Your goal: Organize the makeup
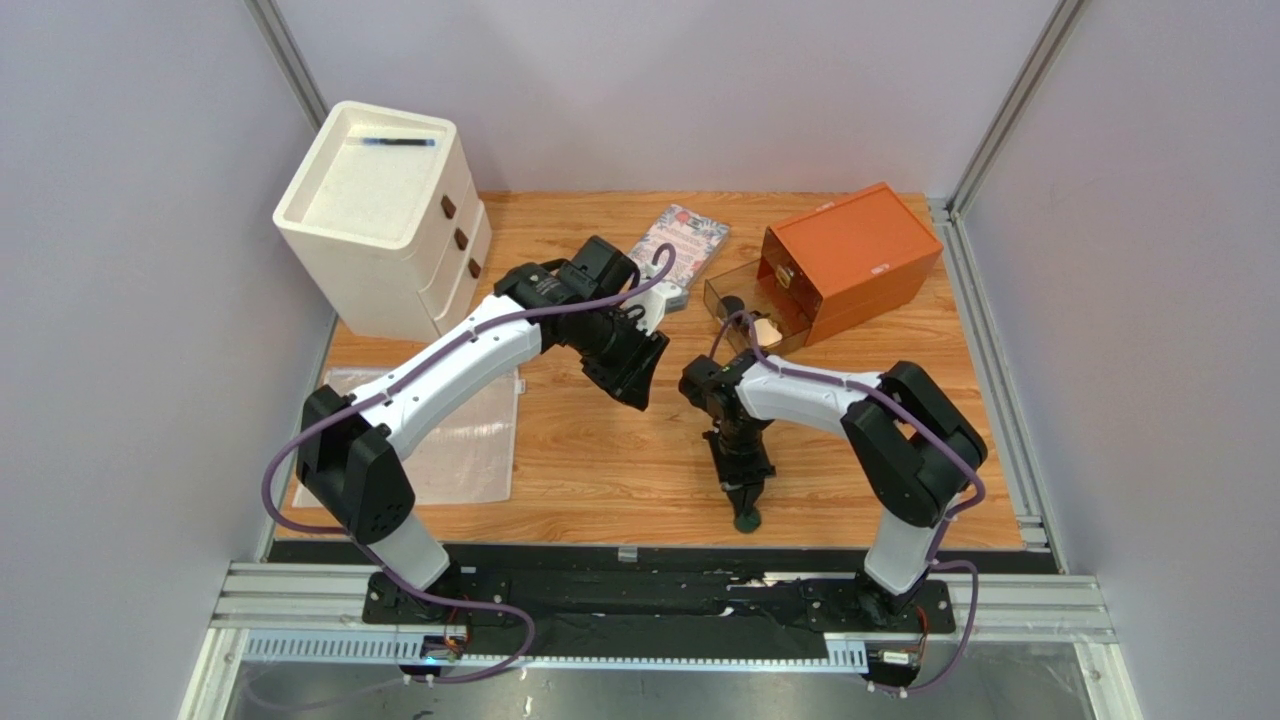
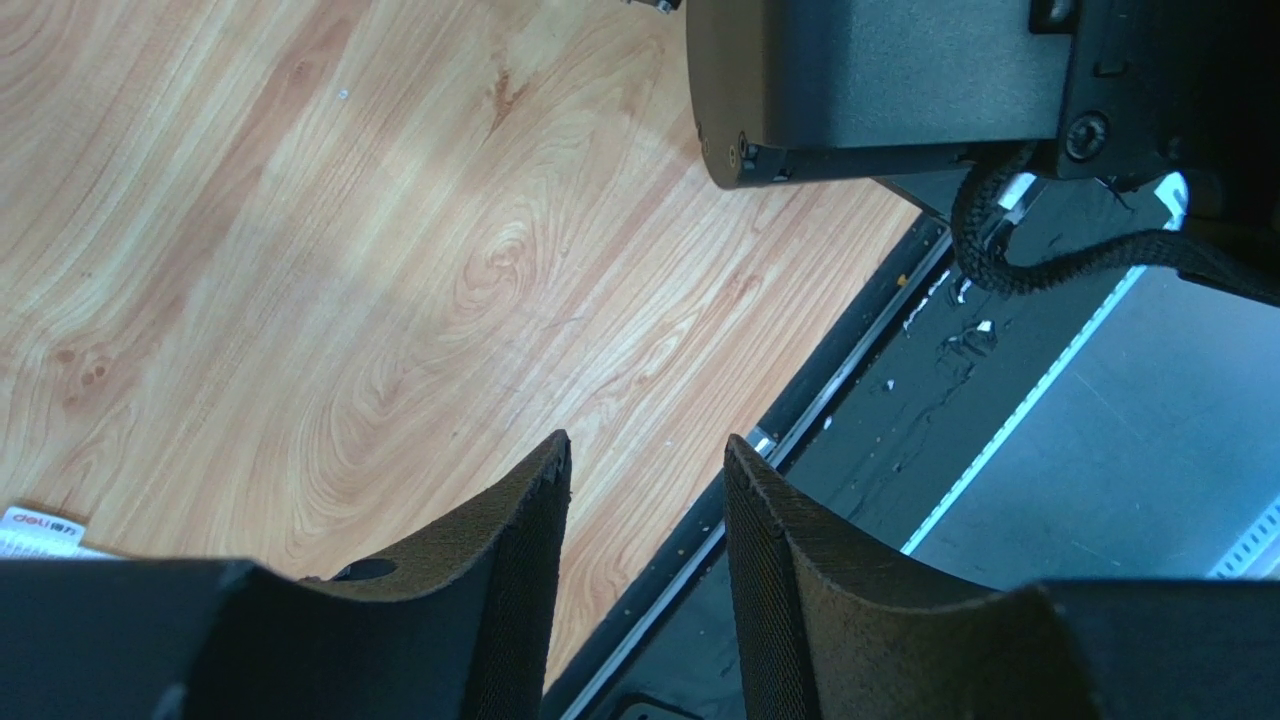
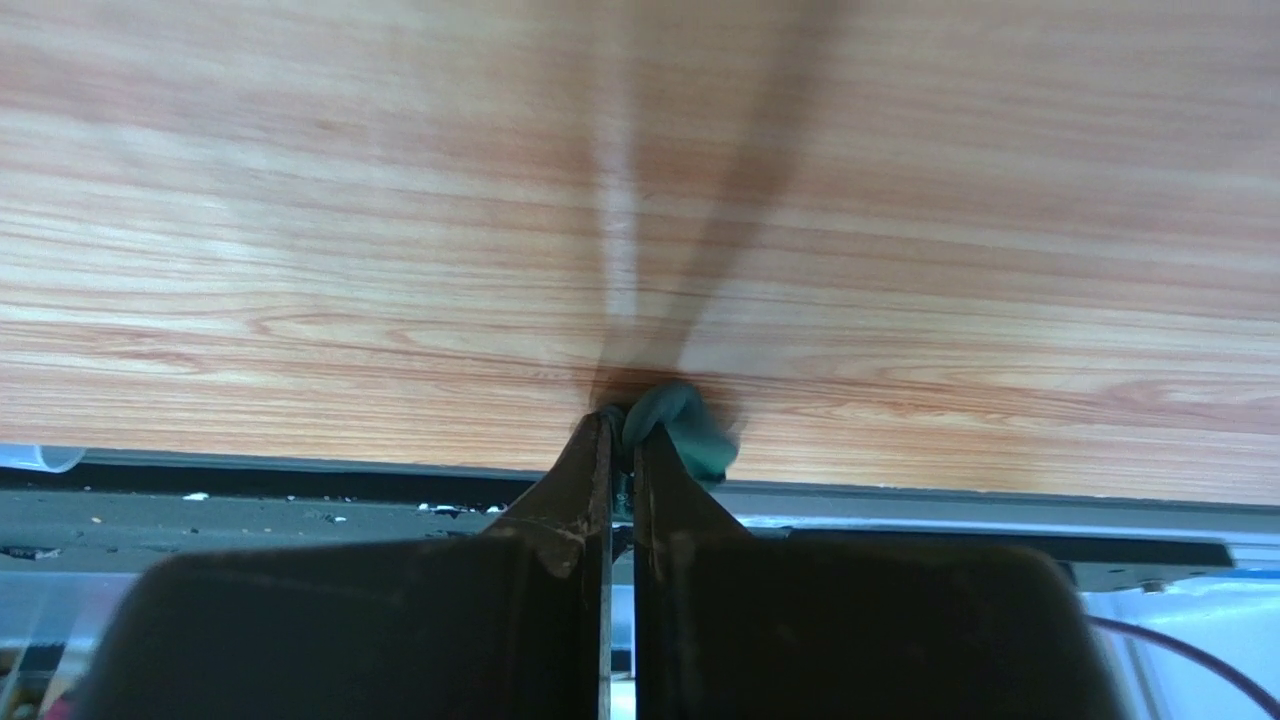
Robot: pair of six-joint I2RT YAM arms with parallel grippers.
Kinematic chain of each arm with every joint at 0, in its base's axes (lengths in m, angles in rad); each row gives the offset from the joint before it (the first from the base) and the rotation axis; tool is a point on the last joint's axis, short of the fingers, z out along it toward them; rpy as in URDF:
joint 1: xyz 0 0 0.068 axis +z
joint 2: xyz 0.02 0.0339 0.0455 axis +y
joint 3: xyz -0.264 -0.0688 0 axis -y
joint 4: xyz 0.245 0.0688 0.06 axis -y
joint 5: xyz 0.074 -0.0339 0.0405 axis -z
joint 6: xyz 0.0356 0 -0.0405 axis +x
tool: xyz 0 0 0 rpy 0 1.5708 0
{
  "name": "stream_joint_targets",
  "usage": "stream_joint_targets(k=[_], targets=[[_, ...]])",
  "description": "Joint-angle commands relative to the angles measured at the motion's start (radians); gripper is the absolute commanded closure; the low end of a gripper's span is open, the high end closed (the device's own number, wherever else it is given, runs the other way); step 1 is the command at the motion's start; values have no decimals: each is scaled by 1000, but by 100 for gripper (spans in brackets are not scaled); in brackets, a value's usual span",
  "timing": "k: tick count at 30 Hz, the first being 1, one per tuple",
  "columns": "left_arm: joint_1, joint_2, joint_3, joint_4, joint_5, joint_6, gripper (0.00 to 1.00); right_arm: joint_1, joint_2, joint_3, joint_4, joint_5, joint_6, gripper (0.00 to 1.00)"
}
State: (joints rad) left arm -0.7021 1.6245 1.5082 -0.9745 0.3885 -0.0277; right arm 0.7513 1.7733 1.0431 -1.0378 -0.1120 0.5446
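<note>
Top view: left gripper (image 1: 637, 365) mid-table, jaws unreadable here; right gripper (image 1: 742, 498) at the near table (image 1: 601, 465) edge, its tip covering only the upper edge of a dark-green disc (image 1: 745, 522). Left wrist view: left gripper (image 2: 646, 450), fingers apart, nothing between, bases cut off. Right wrist view: right gripper (image 3: 619, 420), jaws together; the blurred disc (image 3: 688, 432) lies at the tip, slightly right; whether it is pinched cannot be told.
</note>
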Motion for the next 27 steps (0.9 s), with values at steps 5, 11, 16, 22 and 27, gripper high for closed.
stream_joint_targets(k=[5,11,16,22,27], targets=[[10,-69,3,37,-16,-21,52,-72,-44,337,-111,210,-52,100],[10,-55,-5,36,21,-20,52,-202,1,570,-127,297,-116,100],[10,-48,-5,34,32,-17,52,-308,144,793,-134,317,-163,100],[13,-48,1,28,33,-14,52,-357,297,977,-151,310,-193,100],[12,-35,12,17,47,-6,52,-366,367,1054,-153,347,-202,99]])
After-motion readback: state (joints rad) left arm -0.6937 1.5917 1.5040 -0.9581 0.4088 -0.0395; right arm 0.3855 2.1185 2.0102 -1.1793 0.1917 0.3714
